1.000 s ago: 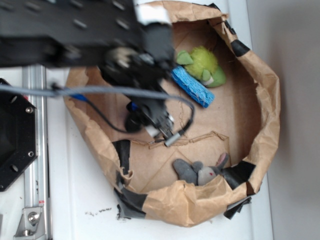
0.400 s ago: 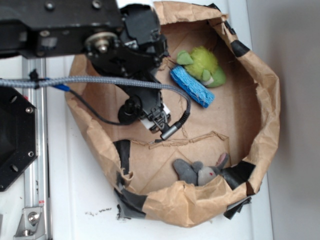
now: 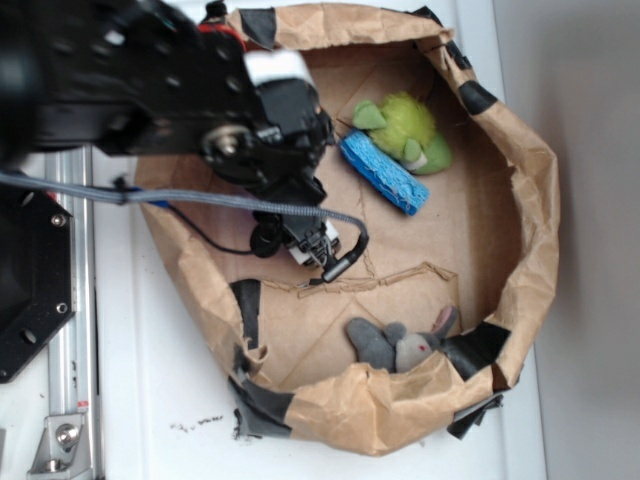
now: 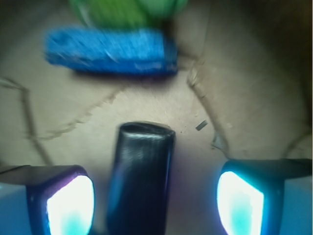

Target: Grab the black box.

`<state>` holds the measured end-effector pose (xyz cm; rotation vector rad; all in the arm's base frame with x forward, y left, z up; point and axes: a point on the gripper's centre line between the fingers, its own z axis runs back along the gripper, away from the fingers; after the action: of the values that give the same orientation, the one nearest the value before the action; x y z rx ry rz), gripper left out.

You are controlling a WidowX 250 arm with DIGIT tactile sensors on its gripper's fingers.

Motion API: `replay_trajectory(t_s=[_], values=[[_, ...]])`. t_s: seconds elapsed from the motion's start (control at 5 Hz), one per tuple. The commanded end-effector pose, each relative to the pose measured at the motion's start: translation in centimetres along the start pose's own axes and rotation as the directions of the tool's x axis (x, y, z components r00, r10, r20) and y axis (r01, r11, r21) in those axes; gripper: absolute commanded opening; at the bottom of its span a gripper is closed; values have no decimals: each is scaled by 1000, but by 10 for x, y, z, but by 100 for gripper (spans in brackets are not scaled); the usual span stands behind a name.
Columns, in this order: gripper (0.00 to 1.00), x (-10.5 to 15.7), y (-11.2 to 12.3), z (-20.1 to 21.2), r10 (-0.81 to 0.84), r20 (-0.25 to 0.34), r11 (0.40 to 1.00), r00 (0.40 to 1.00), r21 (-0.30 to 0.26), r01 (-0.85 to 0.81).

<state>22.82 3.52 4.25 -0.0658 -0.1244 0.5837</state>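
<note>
Glossy, round-edged black box [image 4: 140, 181] lying lengthwise on creased brown cardboard between spread gripper [image 4: 155, 200] pads; ridged blue sponge [image 4: 110, 51] beyond.

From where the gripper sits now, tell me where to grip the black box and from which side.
Grip the black box across its two long sides, coming straight down from above. In the wrist view it lies lengthwise between the open fingers of the gripper, its narrow width well inside the gap. It sits nearer the left finger, so shifting slightly left before closing would probably centre it. The blue sponge lies clear beyond.
</note>
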Motion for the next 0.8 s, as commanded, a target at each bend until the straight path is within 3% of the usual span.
replay_trajectory(t_s=[0.0, 0.2, 0.4, 0.6], values=[[100, 20, -2, -15, -12, 3, 1000, 1000, -1, 12], [100, 27, -19, -18, -5, -21, 997, 1000, -75, 3], [0, 28, -36, -10, 3, -10, 993, 1000, -120, -5], [0, 26, -39, -8, -9, -3, 992, 1000, -129, 9]])
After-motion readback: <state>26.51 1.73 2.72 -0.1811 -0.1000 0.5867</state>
